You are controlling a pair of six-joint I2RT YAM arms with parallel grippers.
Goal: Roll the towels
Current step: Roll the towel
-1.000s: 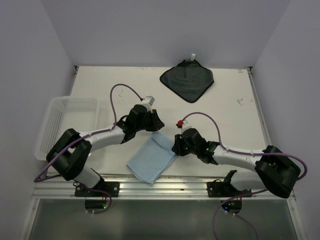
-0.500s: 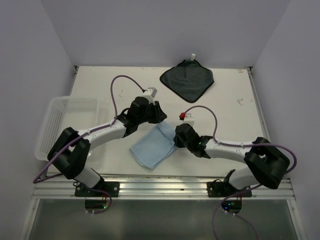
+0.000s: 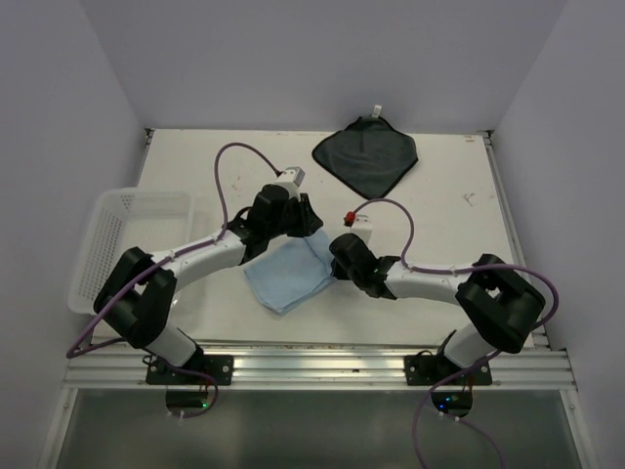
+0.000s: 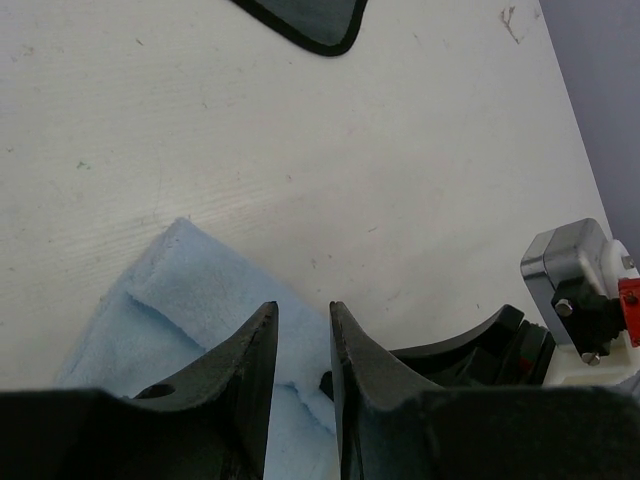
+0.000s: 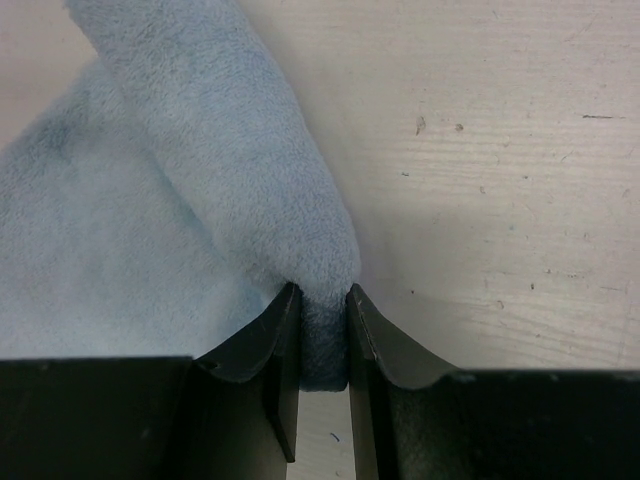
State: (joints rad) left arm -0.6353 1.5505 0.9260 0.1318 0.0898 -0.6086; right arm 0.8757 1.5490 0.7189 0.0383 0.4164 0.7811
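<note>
The light blue towel (image 3: 285,276) lies at mid-table, its far right edge folded over into a thick roll (image 5: 240,170). My right gripper (image 3: 339,262) (image 5: 322,290) is shut on the end of that roll. My left gripper (image 3: 307,225) (image 4: 303,305) stands at the towel's far corner, jaws narrow, with nothing between them. The two grippers are close together. The dark grey towel (image 3: 366,154) (image 4: 310,15) lies flat at the back of the table, with a small white tag at its far corner.
A white mesh basket (image 3: 127,234) stands at the left edge of the table. The right arm's wrist camera (image 4: 575,270) sits just right of my left fingers. Purple cables arc over both arms.
Both grippers have moved away from the near edge, the right one taking the light blue towel with it. Its right edge is folded further over.
</note>
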